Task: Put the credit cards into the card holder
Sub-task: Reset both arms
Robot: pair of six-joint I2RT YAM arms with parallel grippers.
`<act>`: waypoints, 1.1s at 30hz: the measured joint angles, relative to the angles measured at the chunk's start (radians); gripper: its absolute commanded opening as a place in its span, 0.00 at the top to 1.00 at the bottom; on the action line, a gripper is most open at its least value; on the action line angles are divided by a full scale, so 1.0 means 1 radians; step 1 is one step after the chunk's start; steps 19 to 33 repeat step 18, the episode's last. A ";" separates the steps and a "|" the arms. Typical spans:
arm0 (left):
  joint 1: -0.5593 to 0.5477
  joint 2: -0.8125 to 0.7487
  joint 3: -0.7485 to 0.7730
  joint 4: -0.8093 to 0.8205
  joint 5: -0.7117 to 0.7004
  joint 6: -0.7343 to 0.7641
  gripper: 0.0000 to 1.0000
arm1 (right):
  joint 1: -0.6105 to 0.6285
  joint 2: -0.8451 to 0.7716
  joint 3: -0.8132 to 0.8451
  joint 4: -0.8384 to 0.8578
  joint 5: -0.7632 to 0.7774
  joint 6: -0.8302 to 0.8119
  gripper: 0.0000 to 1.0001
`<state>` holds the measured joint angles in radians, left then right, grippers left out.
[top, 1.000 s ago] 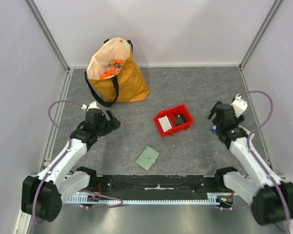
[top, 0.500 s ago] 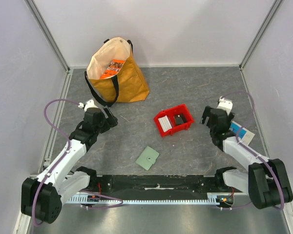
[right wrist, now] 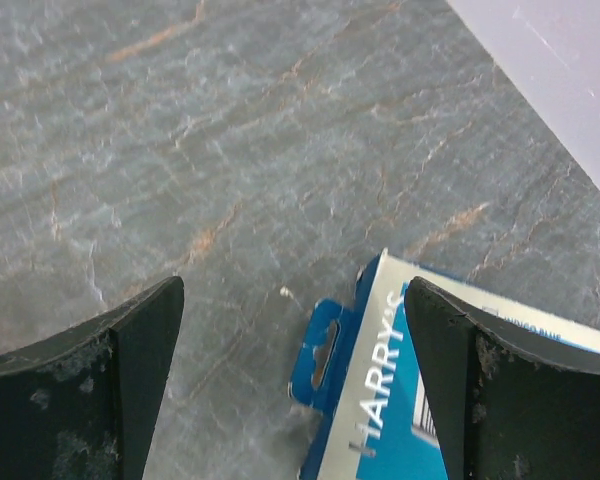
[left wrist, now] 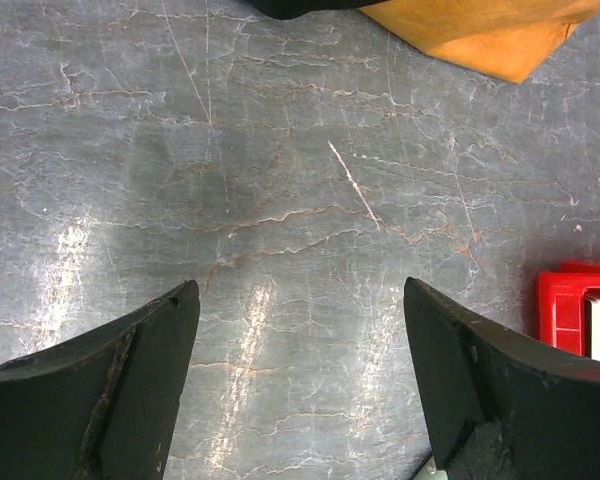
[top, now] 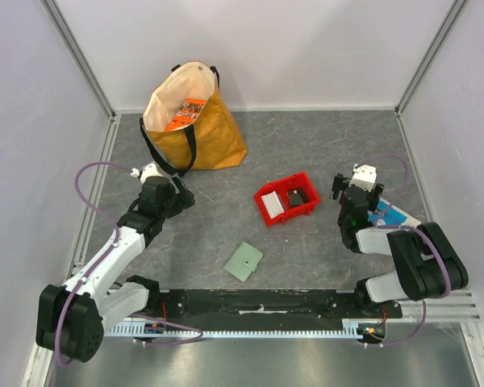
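Since the credit cards (top: pixel 272 206) look like a whitish stack standing on edge in the left compartment of the red bin (top: pixel 303 179), expect them to be light, stiff, slick and thin. They are best pinched across the flat faces at the exposed top edge, one or a few at a time; a flat-lying card would be hard to lift off the table (top: pixel 323 137). The card holder (top: pixel 244 261) lies flat and closed on the table near the front edge, well apart from the bin. It is probably floppy and needs pinning or opening at its free edge. The left gripper (top: pixel 183 193) has its jaws spread and empty over bare table, left of the bin, with the arm stretched forward and angled down. The right gripper (top: pixel 337 187) is also spread wide and holds nothing. Its arm is folded back on itself and hovers over a blue-and-white box (right wrist: pixel 410 420), right of the bin. A tan tote bag (top: pixel 195 133) stands at the back left.
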<state>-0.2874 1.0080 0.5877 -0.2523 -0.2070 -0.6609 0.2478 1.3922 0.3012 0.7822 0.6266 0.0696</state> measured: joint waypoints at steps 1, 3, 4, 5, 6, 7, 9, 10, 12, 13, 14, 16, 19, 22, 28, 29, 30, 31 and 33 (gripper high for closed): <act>0.000 0.000 0.000 0.003 0.000 0.000 0.12 | -0.009 0.017 -0.002 0.047 -0.003 -0.006 0.02; 0.000 0.000 0.000 0.009 0.000 0.000 0.12 | -0.038 0.066 -0.007 0.146 -0.022 -0.010 0.02; 0.000 0.000 0.000 0.012 0.001 0.000 0.12 | -0.053 0.088 -0.013 0.175 -0.032 -0.010 0.02; 0.000 0.000 0.000 0.015 0.001 0.000 0.12 | -0.062 0.093 -0.019 0.187 -0.038 -0.010 0.02; 0.000 0.000 0.000 0.018 0.002 0.000 0.12 | -0.070 0.096 -0.034 0.216 -0.047 -0.011 0.02; 0.000 0.000 0.000 0.019 0.002 0.000 0.12 | -0.072 0.098 -0.043 0.237 -0.053 -0.011 0.02; 0.000 0.000 0.000 0.021 0.002 0.000 0.12 | -0.081 0.121 -0.061 0.306 -0.087 -0.013 0.02; 0.000 0.000 0.000 0.023 0.002 0.000 0.12 | -0.085 0.130 -0.066 0.320 -0.100 -0.013 0.02; 0.000 0.000 0.000 0.023 0.002 0.000 0.12 | -0.092 0.137 -0.069 0.334 -0.122 -0.013 0.02; 0.000 0.000 0.000 0.023 0.002 0.000 0.13 | -0.094 0.137 -0.070 0.341 -0.127 -0.013 0.02; 0.000 0.000 0.000 0.023 0.002 0.000 0.13 | -0.095 0.137 -0.070 0.351 -0.135 -0.013 0.02; 0.000 0.000 0.000 0.024 0.002 0.000 0.13 | -0.095 0.138 -0.070 0.364 -0.142 -0.013 0.02; 0.000 0.000 0.000 0.025 0.002 0.000 0.12 | -0.095 0.138 -0.070 0.373 -0.149 -0.013 0.02; 0.000 0.000 0.000 0.025 0.002 0.000 0.12 | -0.095 0.138 -0.070 0.373 -0.149 -0.013 0.02; 0.000 0.000 0.000 0.025 0.002 0.000 0.12 | -0.095 0.138 -0.070 0.373 -0.149 -0.013 0.02; 0.000 0.000 0.000 0.025 0.002 0.000 0.12 | -0.095 0.138 -0.070 0.373 -0.149 -0.013 0.02; 0.000 0.000 0.000 0.025 0.002 0.000 0.12 | -0.095 0.138 -0.070 0.373 -0.149 -0.013 0.02; 0.000 0.000 0.000 0.025 0.002 0.000 0.12 | -0.095 0.138 -0.070 0.373 -0.149 -0.013 0.02; 0.000 0.000 0.000 0.025 0.002 0.000 0.12 | -0.095 0.138 -0.070 0.373 -0.149 -0.013 0.02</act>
